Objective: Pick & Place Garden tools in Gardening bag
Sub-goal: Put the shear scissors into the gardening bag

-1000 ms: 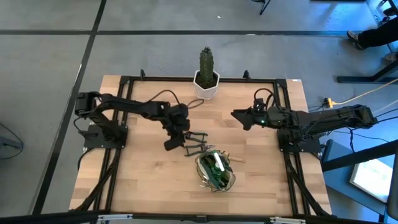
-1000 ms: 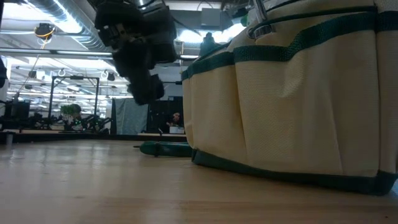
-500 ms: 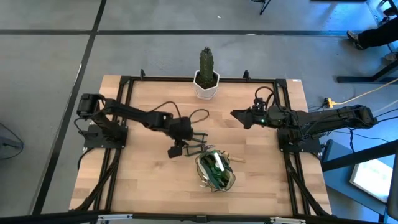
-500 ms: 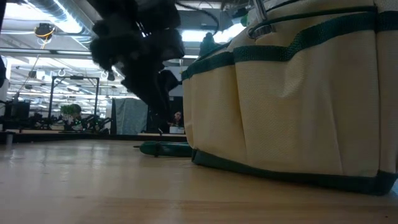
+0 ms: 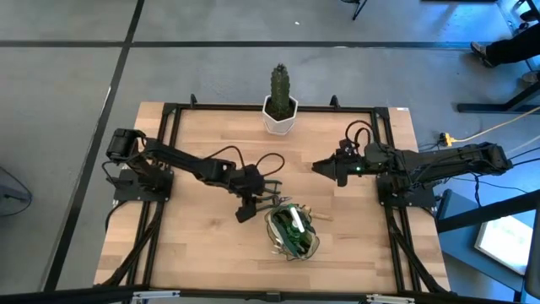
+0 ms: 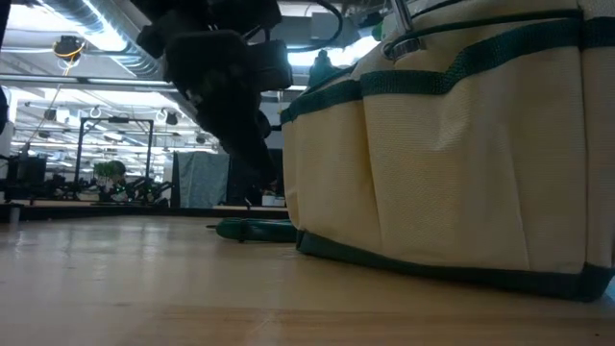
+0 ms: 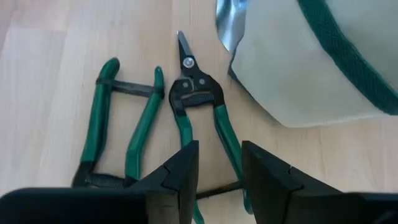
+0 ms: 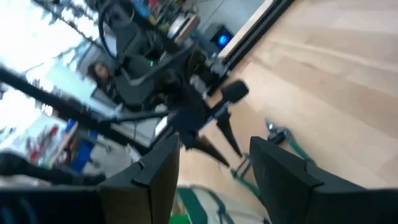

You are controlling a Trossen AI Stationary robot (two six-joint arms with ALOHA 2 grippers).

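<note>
The bag (image 5: 292,230) stands on the surface (image 5: 194,245), a little toward the near edge and close to the middle between the side edges. It is tan fabric with green trim, and several tools already stick out of its top. In the low view it fills the right part of the picture, with its pockets facing the camera.

Two pairs of shears lie flat on the surface just beside the bag, on the side toward the far edge. In the left wrist view, the shears (image 7: 196,99) nearer to the bag have short dark blades and green handles. The second shears (image 7: 127,118) lie beside them, with a dark band across the green handles. A metal blade (image 7: 231,22) shows at the edge of the bag.

The left gripper (image 5: 251,201) is low over the shears, just beside the bag. In the left wrist view its fingers (image 7: 180,177) stand apart with a narrow gap, and one green handle runs into this gap. The fingers do not press on it yet.

The right gripper (image 5: 325,165) waits above the surface toward the right edge, well apart from the bag. Its fingers are spread and hold nothing.

A cactus (image 5: 279,87) in a white pot (image 5: 279,116) stands at the middle of the far edge.
</note>
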